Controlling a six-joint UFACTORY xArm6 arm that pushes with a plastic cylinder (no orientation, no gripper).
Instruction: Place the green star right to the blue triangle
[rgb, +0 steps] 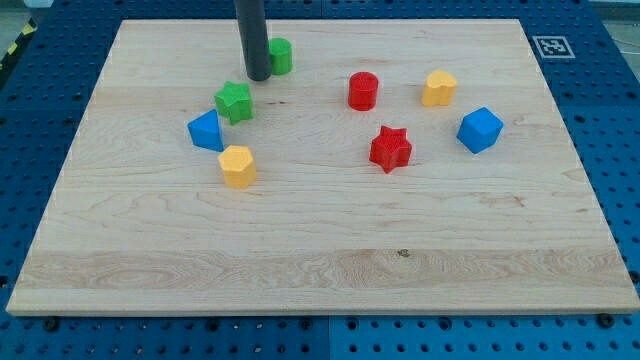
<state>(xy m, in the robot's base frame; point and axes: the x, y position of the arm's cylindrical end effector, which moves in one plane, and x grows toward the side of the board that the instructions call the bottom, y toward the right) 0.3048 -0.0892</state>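
The green star (234, 101) lies on the wooden board at the upper left. The blue triangle (206, 131) sits just below and left of it, almost touching. My tip (258, 76) is above and to the right of the green star, a short gap away. It stands right next to a green round block (280, 56), which the rod partly hides.
A yellow block (238, 166) lies below the blue triangle. A red cylinder (363, 91), a yellow block (438, 88), a red star (390, 148) and a blue cube (480, 129) lie on the right half. The board (320, 260) sits on a blue pegboard surface.
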